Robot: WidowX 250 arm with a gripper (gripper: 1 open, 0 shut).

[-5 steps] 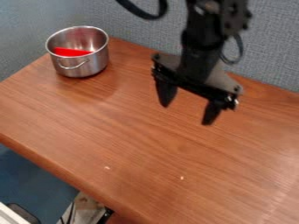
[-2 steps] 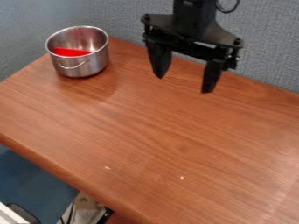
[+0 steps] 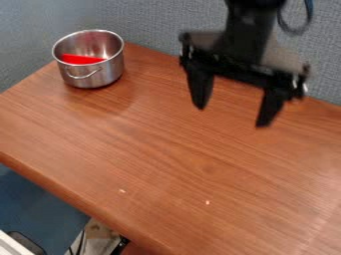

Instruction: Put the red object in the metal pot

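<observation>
wooden bench (image 3: 147,149) against grey wall, red object (image 3: 83,60) inside metal pot (image 3: 90,58) at back left, gripper (image 3: 237,106) well apart to its right, jaws wide, empty

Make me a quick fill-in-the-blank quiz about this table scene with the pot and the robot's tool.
1. The red object lies inside the metal ____.
2. The tool has its jaws ____ and holds nothing.
3. The metal pot stands near the table's far ____ corner in the picture.

Missing words: pot; open; left

The claw (image 3: 237,101) has swung rightward across the table, farther from the metal pot (image 3: 90,58).
</observation>
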